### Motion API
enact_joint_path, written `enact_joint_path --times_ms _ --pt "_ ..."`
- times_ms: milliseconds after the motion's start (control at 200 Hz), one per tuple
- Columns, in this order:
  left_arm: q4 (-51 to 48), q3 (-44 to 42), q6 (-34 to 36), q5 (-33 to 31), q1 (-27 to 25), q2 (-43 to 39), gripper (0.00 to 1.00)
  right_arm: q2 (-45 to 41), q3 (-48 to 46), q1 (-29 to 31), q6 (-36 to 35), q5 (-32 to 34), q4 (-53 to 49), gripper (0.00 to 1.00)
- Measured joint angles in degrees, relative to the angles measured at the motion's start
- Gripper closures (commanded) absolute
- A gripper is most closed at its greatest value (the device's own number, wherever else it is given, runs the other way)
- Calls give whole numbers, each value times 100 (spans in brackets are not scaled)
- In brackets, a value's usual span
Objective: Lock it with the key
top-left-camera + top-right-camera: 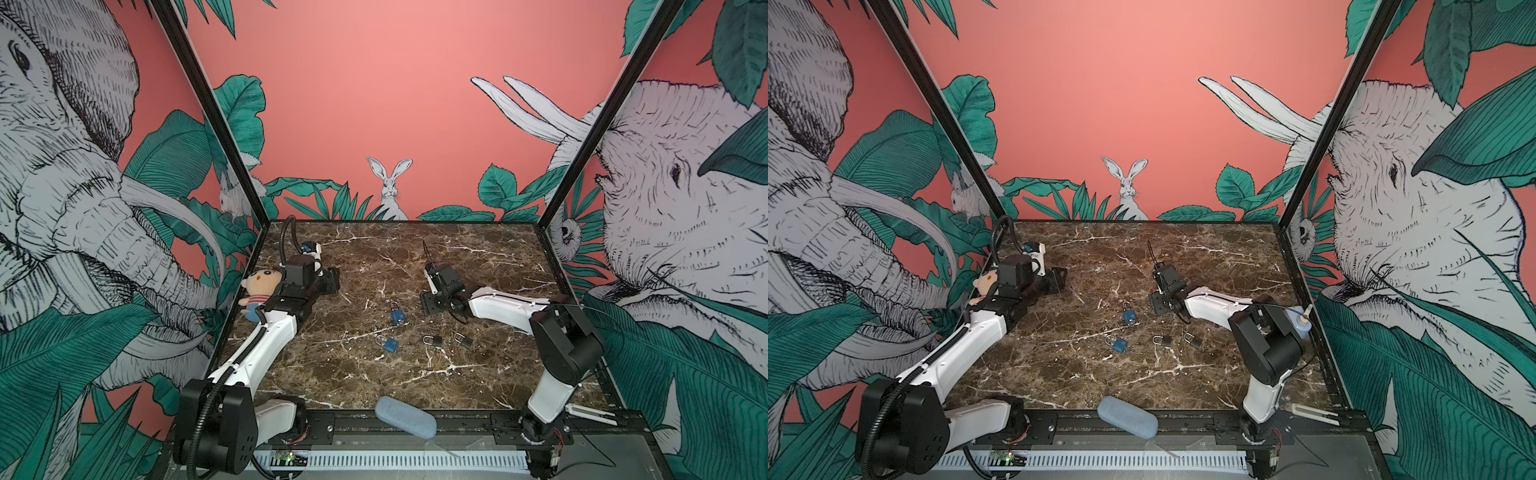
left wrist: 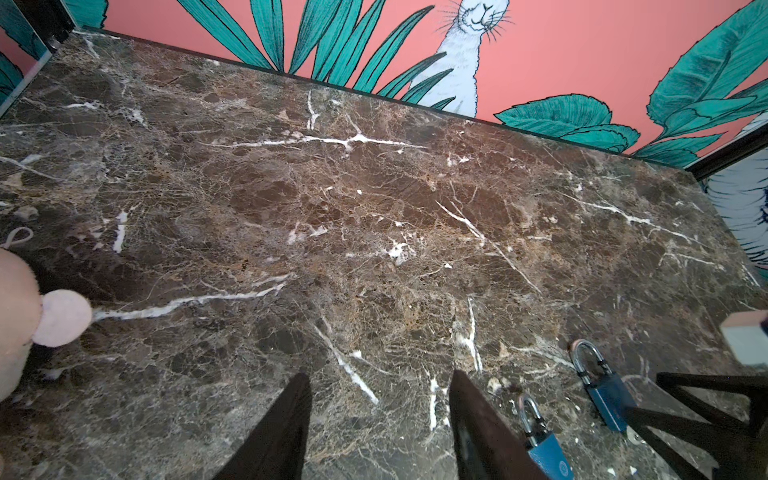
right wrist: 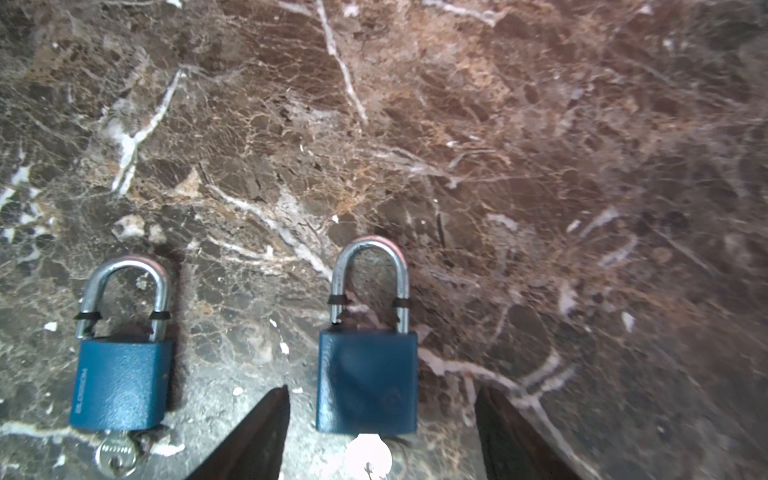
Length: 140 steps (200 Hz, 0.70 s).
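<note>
A pad [image 1: 405,415] lies at your table's [image 1: 332,374] front edge; behind it, mid-table, sit dark locks [image 1: 433,341] and blue locks [image 1: 390,345], a key [image 3: 116,453] in one blue. Your right gripper [image 3: 383,390] is wide and empty, a blue lock lined up between its fingers [image 3: 257,436], untouched. The left gripper [image 2: 379,374], half open and empty too, sits by the toy [image 1: 262,286] at the left edge — bare marble beyond.

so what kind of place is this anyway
Probably a robot test cell, not a home: a marble-look tabletop boxed in by printed jungle wall panels, a left arm and a right arm mounted at its front edge, and a blue padlock among several laid out between them.
</note>
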Motion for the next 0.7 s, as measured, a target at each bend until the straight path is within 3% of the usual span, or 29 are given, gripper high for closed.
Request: enact_joint_path --times_ms 700 --pt "-11 0 -37 127 -24 68 50 664 415 50 -42 177 -258 40"
